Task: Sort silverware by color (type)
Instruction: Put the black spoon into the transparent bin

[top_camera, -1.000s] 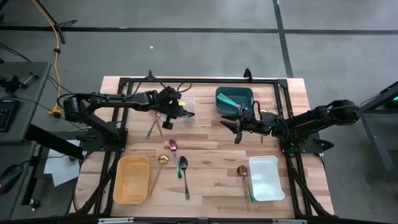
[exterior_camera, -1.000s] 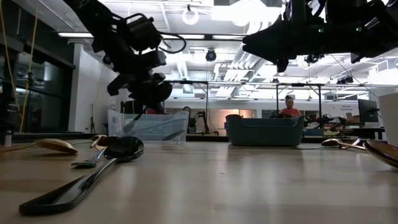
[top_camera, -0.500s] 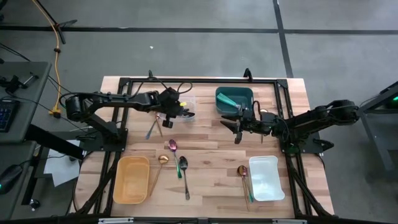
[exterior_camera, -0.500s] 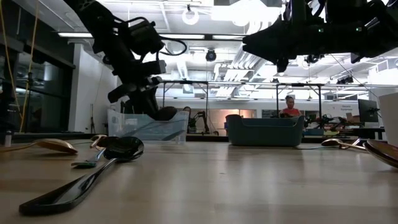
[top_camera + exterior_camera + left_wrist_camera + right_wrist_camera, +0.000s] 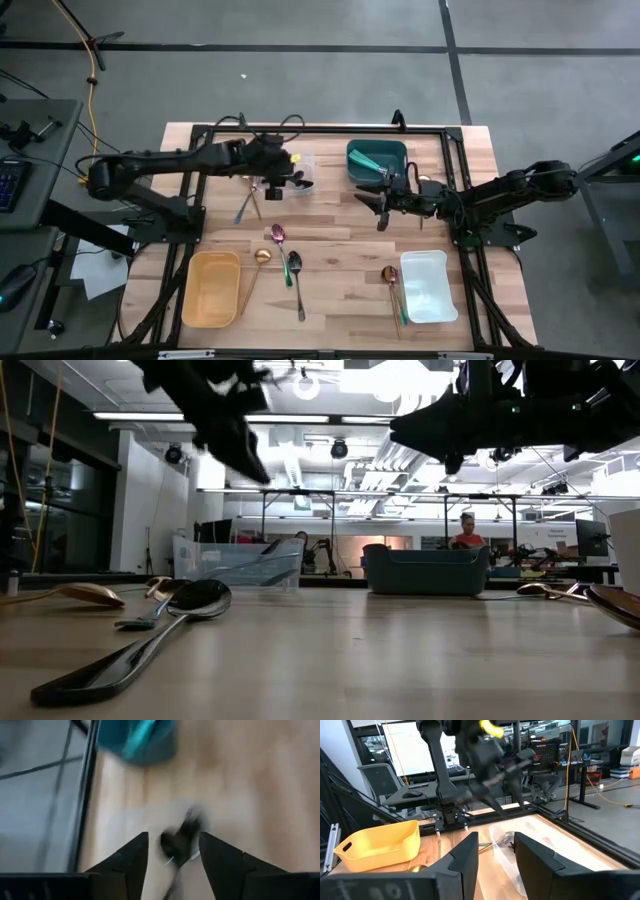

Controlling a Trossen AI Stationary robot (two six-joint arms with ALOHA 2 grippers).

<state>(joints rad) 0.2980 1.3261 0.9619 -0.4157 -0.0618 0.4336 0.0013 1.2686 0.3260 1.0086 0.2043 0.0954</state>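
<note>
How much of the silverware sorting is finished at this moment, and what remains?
Done: teal pieces lie in the teal bin, and two black spoons sit in the clear bin under the open left pincer. In hand: nothing; the right pincer hovers empty. Left: spoons on the table, while the yellow bin and white bin look empty.

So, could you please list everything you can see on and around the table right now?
clear container: one, far edge, left of centre
black spoons: about three, apparently two in the clear container, one loose on the table
teal container: one, far edge, holds teal utensils
yellow container: one, near left
white container: one, near right
loose silverware: about seven, mixed colours, mid-table
person: one, red top, room behind
left hand: open, over the clear container
right hand: open, beside the teal container
</note>
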